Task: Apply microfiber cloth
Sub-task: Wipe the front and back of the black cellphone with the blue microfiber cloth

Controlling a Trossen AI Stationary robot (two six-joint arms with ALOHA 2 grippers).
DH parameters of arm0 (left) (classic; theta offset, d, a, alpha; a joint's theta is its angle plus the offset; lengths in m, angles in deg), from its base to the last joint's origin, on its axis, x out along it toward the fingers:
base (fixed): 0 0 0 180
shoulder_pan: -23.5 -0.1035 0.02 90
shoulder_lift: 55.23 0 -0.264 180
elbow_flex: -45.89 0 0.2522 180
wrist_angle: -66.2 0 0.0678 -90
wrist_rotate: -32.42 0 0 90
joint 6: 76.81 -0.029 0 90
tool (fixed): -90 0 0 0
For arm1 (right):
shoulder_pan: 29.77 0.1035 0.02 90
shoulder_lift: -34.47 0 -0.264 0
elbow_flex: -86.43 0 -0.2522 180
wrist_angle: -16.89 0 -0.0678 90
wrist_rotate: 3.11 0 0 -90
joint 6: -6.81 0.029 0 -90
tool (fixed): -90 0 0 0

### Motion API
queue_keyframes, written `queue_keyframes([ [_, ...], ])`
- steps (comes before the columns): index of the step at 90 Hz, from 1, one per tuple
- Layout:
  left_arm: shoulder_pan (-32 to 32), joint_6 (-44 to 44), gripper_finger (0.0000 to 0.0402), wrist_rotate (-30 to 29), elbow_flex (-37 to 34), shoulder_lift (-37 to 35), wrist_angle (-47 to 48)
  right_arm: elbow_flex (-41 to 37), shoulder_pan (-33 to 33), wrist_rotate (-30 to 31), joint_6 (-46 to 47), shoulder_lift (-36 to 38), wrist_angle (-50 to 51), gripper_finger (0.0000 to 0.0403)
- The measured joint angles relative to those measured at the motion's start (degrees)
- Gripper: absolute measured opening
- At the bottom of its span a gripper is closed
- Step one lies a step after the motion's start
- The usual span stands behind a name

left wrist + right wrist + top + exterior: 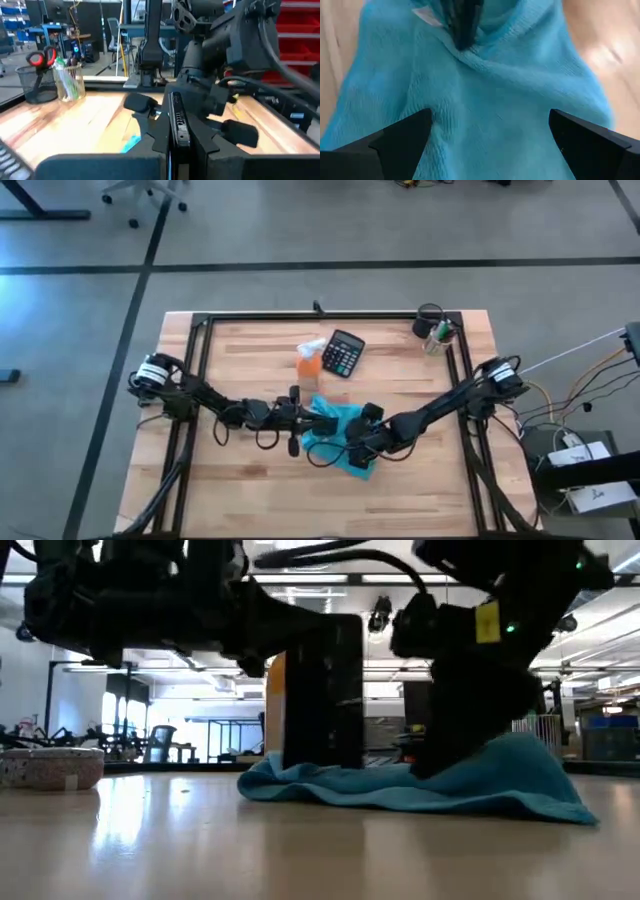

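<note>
Arms reach from both sides of the wooden table [240, 360] and meet over the microfiber cloth [340, 432], which lies on the side of the calculator [343, 353] nearer the table's front edge. The left gripper [312, 418] stretches in low and level, its fingers pinched together on the cloth's edge; in the right wrist view the closed dark tips bite a raised fold of fabric right beside a small white tag [426, 16]. The right gripper [362, 446] tilts down over the cloth from the opposite side, its two fingers [400, 137] spread wide apart above the fabric with nothing between them; whether their tips touch the cloth I cannot tell.

One cloth is present, turquoise-blue, crumpled rather than flat, with ridges running toward the pinched fold; in the low view it sits as a rumpled heap [470, 785] on the tabletop, higher at one end. One black calculator sits just beyond the cloth, with one orange object [309, 362] touching or just beside it. One wire-mesh cup [36, 84] and one clear cup of pens [69, 82] stand together, well apart from the calculator, at the table's far right corner
</note>
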Motion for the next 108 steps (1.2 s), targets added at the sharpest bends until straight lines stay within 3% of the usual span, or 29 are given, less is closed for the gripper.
queue_keyframes([
  [10, 0.0, -1.3, 0.0011, -0.9, -2.8, -4.3, 1.5, 0.2, -0.5, -1.2, -3.6, -5.0, -11.8, 0.0385],
  [20, 0.2, -2.7, 0.0011, -6.2, -5.7, -9.9, 6.2, 1.0, -2.3, -3.7, -8.5, -9.9, -25.1, 0.0385],
  [31, 0.1, -4.0, 0.0011, -8.5, -7.9, -17.5, 11.9, 4.0, -5.5, -10.3, -17.3, -14.2, -34.1, 0.0385],
  [47, 0.3, -6.9, 0.0011, -8.8, -8.7, -30.0, 24.3, 12.7, -11.5, -19.8, -27.1, -19.9, -33.6, 0.0385],
  [72, 0.3, -7.5, 0.0011, -8.7, -8.4, -46.0, 43.1, 25.0, -15.3, -27.0, -34.4, -29.2, -34.1, 0.0385],
  [94, 0.3, -6.3, 0.001, -8.7, -8.5, -53.1, 51.6, 31.7, -17.8, -37.3, -39.4, -33.0, -32.9, 0.0385],
  [108, 0.3, -4.8, 0.001, -8.6, -8.9, -53.4, 51.9, 32.5, -18.0, -38.9, -38.7, -33.0, -30.0, 0.0385],
])
